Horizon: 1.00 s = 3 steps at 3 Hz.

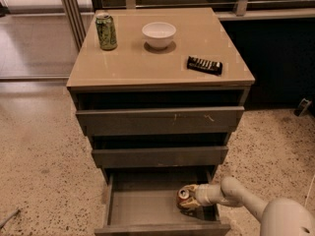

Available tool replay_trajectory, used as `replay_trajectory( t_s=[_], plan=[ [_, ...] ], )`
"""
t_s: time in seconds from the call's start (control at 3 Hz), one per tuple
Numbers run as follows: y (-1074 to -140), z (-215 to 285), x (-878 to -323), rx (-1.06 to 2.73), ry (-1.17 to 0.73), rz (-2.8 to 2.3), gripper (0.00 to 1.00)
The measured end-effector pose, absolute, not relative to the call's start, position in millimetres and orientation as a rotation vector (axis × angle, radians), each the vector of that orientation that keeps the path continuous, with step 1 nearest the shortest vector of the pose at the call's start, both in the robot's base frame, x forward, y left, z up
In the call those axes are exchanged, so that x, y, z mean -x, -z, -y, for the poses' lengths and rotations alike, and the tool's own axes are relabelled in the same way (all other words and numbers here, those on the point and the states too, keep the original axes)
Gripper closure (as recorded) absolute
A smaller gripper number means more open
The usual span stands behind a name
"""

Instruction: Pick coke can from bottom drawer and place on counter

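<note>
The coke can [184,195], small and red-orange with a silver top, stands in the right part of the open bottom drawer [142,208]. My gripper [189,199] reaches into the drawer from the right, with its fingers around the can on either side. The white arm [246,200] comes in from the lower right corner. The tan counter [138,65] tops the grey cabinet above the three drawers.
On the counter stand a tall green can [106,31] at the back left, a white bowl [158,34] in the middle back, and a black remote-like bar [204,65] at the right. Speckled floor surrounds the cabinet; metal posts stand behind it.
</note>
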<state>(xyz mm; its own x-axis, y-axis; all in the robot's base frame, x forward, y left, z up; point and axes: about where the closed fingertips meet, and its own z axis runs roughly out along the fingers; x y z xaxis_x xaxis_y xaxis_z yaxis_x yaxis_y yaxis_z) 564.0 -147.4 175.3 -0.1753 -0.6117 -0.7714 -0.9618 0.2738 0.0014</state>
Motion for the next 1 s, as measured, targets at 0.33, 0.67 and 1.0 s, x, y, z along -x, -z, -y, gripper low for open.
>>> replay_trajectory(
  t_s=[0.33, 0.67, 1.0],
  plan=[
    [-175.3, 147.4, -564.0, 1.418, -0.670, -1.879, 0.70],
    [-175.5, 146.7, -563.5, 1.419, -0.673, -1.878, 0.93],
    [-198.9, 145.6, -556.7, 1.442, -0.724, -1.834, 1.00]
  ],
)
